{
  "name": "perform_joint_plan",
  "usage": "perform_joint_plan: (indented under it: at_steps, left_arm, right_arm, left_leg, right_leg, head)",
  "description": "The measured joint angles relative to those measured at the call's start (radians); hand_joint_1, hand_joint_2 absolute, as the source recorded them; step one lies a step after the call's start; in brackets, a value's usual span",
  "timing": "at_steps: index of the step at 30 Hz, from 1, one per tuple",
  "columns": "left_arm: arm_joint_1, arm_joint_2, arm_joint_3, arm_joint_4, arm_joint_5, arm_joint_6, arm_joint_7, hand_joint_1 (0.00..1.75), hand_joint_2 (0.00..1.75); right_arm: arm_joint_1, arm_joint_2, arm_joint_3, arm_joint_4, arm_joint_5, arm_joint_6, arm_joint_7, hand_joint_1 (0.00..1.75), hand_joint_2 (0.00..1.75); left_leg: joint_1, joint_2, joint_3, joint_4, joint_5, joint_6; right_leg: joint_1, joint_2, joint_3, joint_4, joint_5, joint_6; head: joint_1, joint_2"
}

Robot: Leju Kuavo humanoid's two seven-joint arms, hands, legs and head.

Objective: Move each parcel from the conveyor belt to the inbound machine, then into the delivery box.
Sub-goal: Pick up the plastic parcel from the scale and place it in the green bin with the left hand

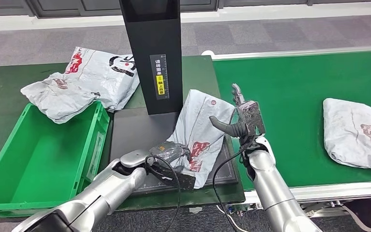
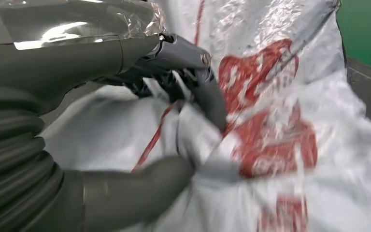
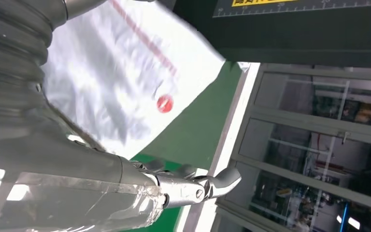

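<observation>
A grey parcel [image 1: 200,128] with red print lies on the black plate [image 1: 130,130] of the inbound machine, at the foot of its post [image 1: 152,53]. My left hand [image 1: 170,155] grips the parcel's near left edge. In the left wrist view, the thumb [image 2: 140,193] and dark fingers [image 2: 207,96] pinch a fold of the parcel [image 2: 294,121]. My right hand [image 1: 241,118] stands upright just off the parcel's right edge, fingers apart, holding nothing. Its fingers [image 3: 193,189] reach past the parcel [image 3: 125,82] in the right wrist view. A second grey parcel [image 1: 355,133] lies on the green conveyor belt [image 1: 290,96] at the right.
An empty green delivery box [image 1: 38,154] stands left of the machine plate. Behind it, two more grey parcels [image 1: 87,79] are piled on the dark green table, one hanging over the box's far rim. The belt's white edge [image 1: 319,191] runs along the front right.
</observation>
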Motion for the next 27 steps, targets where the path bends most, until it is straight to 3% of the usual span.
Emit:
perform_joint_plan:
  at_steps: [11,18,20,23,27]
  left_arm:
    - [-0.019,-0.003,-0.004,0.015,-0.013,0.016,-0.002,1.75,1.75]
    - [-0.025,-0.007,-0.004,0.021,-0.025,0.081,0.009,1.75,1.75]
    - [-0.023,-0.007,-0.004,0.021,-0.024,0.158,0.033,1.75,1.75]
    - [-0.016,-0.001,0.015,-0.005,-0.006,0.38,0.1,1.75,1.75]
    - [0.019,0.033,0.123,-0.188,-0.046,0.615,0.199,1.75,1.75]
  right_arm:
    - [0.026,0.017,-0.002,-0.039,0.059,-0.006,0.017,0.0,1.75]
    - [0.029,0.025,-0.017,-0.051,0.089,0.015,0.018,0.0,1.75]
    - [0.03,0.027,-0.019,-0.054,0.094,0.018,0.017,0.0,1.75]
    - [0.037,0.027,-0.026,-0.06,0.097,0.017,0.015,0.0,1.75]
    - [0.053,0.027,-0.037,-0.067,0.091,0.016,0.006,0.0,1.75]
  left_leg:
    - [0.0,0.002,0.001,0.0,0.0,-0.001]
    - [0.0,0.003,0.0,0.0,0.0,-0.001]
    - [0.0,0.003,0.0,0.0,0.0,-0.001]
    - [0.0,0.002,-0.001,0.0,0.001,-0.001]
    - [0.0,0.003,-0.002,0.0,0.001,-0.001]
  right_leg:
    - [0.0,0.003,-0.001,0.0,0.001,-0.001]
    - [0.0,0.004,-0.002,0.0,0.001,-0.001]
    - [0.0,0.004,-0.003,0.0,0.001,-0.001]
    - [0.0,0.004,-0.004,0.0,0.001,0.0]
    - [0.0,0.005,-0.005,0.001,0.001,0.0]
  head:
    - [0.0,0.0]
    - [0.0,0.0]
    - [0.0,0.0]
    - [0.0,0.0]
    - [0.0,0.0]
